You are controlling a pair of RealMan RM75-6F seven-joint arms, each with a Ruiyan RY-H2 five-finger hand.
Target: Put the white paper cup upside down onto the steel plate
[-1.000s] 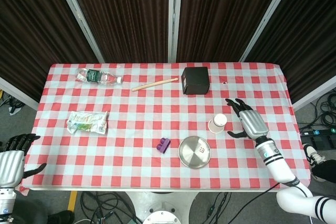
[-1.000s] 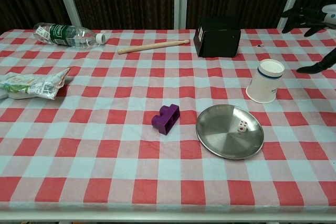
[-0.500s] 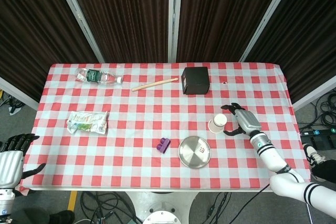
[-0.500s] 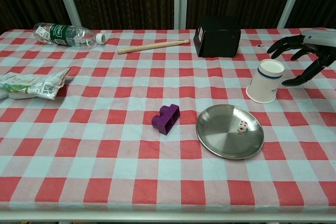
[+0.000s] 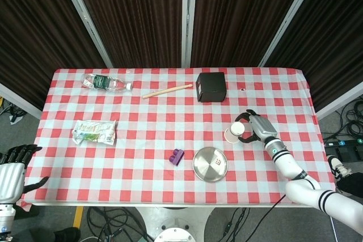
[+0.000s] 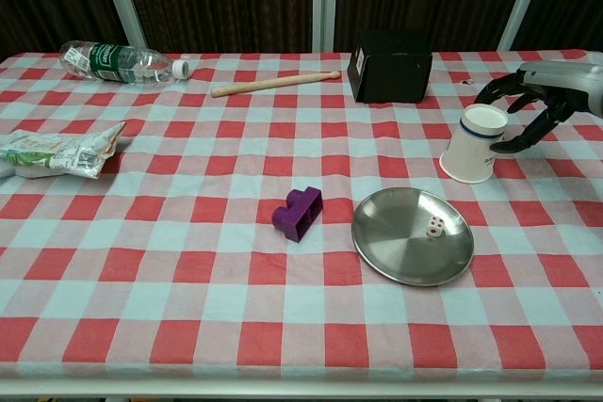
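So barely started, honestly. Way off to the left of everything, the left hand (image 5: 11, 173) hangs past the bench (image 6: 188, 261) edge, fingers loosely apart, holding nothing, nowhere near the action.

Moving right: the steel plate (image 6: 400, 247) sits down and to the left of the right hand's fingers, near them but apart. There's a small white die (image 6: 434, 226) sitting on it, which could get in the way when the cup goes down, I'd guess.

Then the white paper cup (image 6: 474, 144), still standing mouth down on the bench, just left of the right hand (image 6: 539, 101). The fingers (image 6: 504, 146) are curved around the cup's base area from the right side, spread released rather than clamped. From the chest view the thumb tip looks to be touching the cup wall, though the head view is too small to be sure.

So: nothing done yet. Still left are the grab, the lift, and setting it rim down on the plate.
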